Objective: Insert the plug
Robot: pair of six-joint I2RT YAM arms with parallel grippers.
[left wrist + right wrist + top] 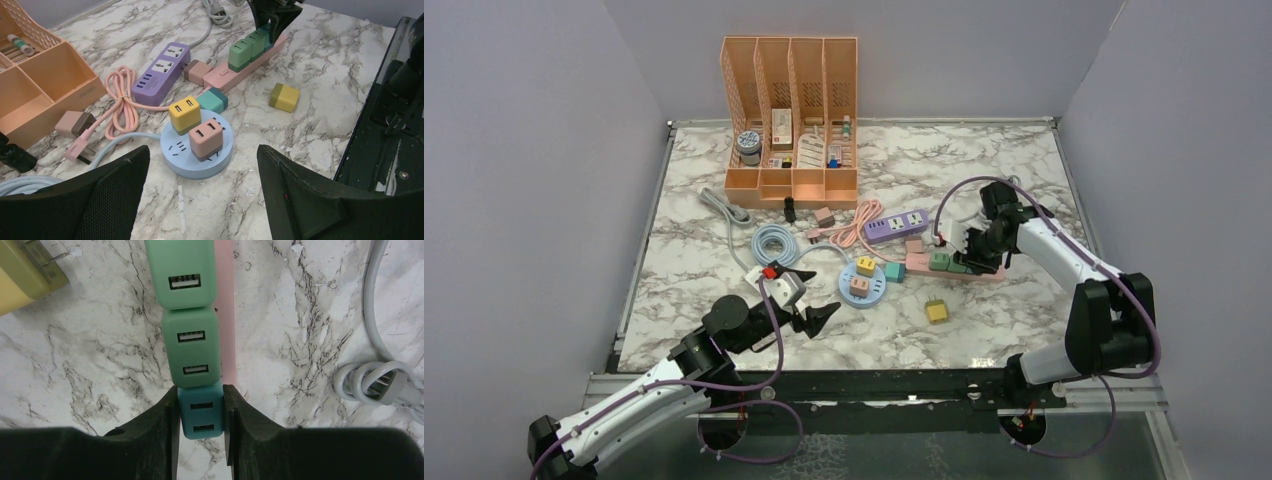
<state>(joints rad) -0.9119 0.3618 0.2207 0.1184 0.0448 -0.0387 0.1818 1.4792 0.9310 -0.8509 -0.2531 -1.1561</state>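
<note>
Bench [1024,330]: marbled top, with walls on three sides.
Organizer [790,100]: orange, four upright slots, at the far edge.
Left gripper [812,293]: jaws spread wide and holding nothing. It hangs over the near-left part of the bench, and in its wrist view the hub lies just beyond the fingers.
Right gripper [200,390]: opening around the plug, one finger on each long side, over the right end of the pink strip.
Pink strip [919,263]: lies flat at centre right, running left to right in the top view.
Purple strip [896,225]: just behind the pink strip, with the pink strip's cable coiled to the left.
Hub [200,165]: a round blue socket disc carrying one yellow and one pink adapter.
Green adapters [191,347]: two, standing in a row on the pink strip.
Plug [200,412]: teal, last in that row and touching the nearer green adapter.
Plug axis: its long side runs along the pink strip, with two USB ports one after the other.
Plug facing: the port face points up at the wrist camera. The prongs are hidden, so I cannot tell how deep it sits.
Yellow adapter [936,311]: loose on the bench in front of the pink strip, lying on its side.
</note>
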